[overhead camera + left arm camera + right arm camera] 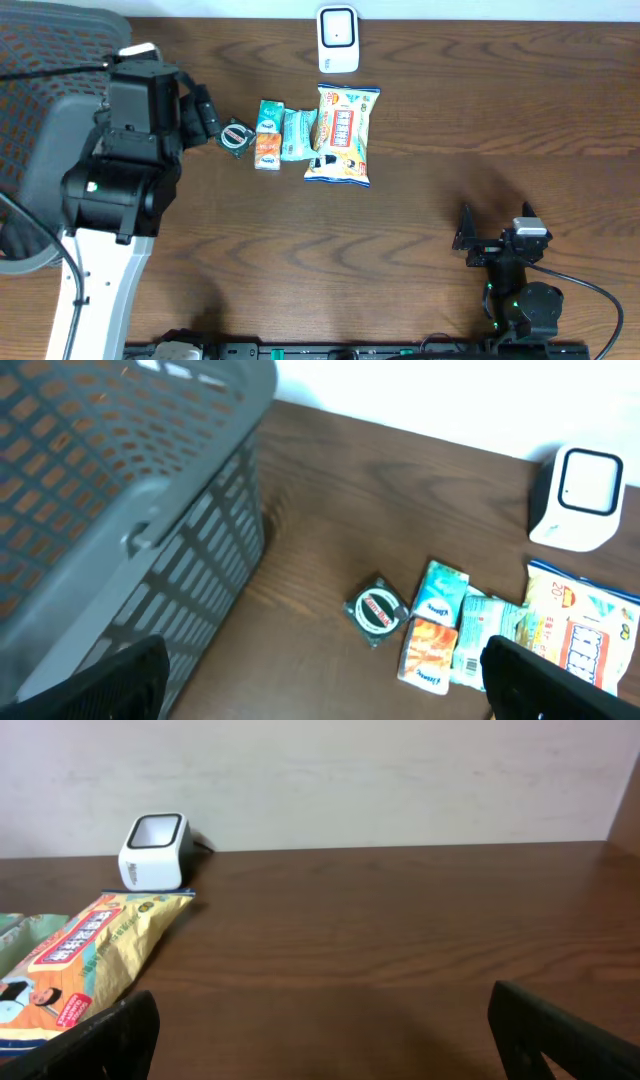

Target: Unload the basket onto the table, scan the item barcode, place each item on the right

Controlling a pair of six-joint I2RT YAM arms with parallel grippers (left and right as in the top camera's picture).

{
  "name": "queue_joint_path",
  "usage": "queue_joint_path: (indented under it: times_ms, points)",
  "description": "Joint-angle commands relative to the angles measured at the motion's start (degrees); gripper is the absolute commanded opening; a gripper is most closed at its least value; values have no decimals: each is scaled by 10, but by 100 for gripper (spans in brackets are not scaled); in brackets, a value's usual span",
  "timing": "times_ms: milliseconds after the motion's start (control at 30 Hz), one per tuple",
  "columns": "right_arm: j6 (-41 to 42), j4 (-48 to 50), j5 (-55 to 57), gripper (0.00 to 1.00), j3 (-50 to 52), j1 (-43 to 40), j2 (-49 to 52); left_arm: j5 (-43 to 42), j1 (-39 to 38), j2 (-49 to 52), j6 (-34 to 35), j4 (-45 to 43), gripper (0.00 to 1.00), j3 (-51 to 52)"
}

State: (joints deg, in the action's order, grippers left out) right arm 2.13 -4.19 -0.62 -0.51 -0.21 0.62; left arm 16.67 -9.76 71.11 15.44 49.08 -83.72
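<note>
Brown wooden table [450,110], seen from overhead. One white scanner [338,38] stands at the far edge. Just in front of it, four items lie in a row, side by side: one yellow bag [342,135], one teal packet [298,134], one orange and teal carton [268,134] and one square dark green pack. One grey basket [40,150] sits at the left edge. The left gripper [213,120] hovers high above the table by the basket's edge, touching nothing. The right gripper [497,215] rests well apart from the items, near the front edge, jaws spread and empty.

Left wrist view: both dark fingers [120,680] stand wide apart at the bottom corners with nothing between them. Below lie the square pack, carton [432,625], packet [480,640] and bag [585,625], with the scanner [578,495] beyond and the basket [120,480] filling the left side.

Right wrist view: fingers [560,1030] spread wide, nothing held. The scanner [153,852] stands at the back left, and the bag [90,955] lies in front of it.

Judged from this, no scan is under way: no item is lifted or held up to the scanner, and all four lie on the table. A pick-up, a pass before the scanner's window and a set-down are left to do. Whether the basket holds anything cannot be told.
</note>
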Motion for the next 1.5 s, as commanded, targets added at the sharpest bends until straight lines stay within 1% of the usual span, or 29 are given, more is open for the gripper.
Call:
queue_joint_path:
  times_ms: [0, 67, 200, 433, 1467]
  points:
    - [4, -1, 0, 99, 2, -1, -3, 4, 17, -10, 71, 6, 98, -7]
    - [4, -1, 0, 99, 2, -1, -3, 4, 28, -14, 88, 3, 98, -7]
    - [4, -1, 0, 99, 2, -1, -3, 4, 52, -19, 89, 4, 97, -7]
    - [4, -1, 0, 99, 2, -1, -3, 6, 78, -20, 89, 37, 98, -7]
    - [4, -1, 0, 99, 2, -1, -3, 6, 80, -20, 89, 47, 98, -7]
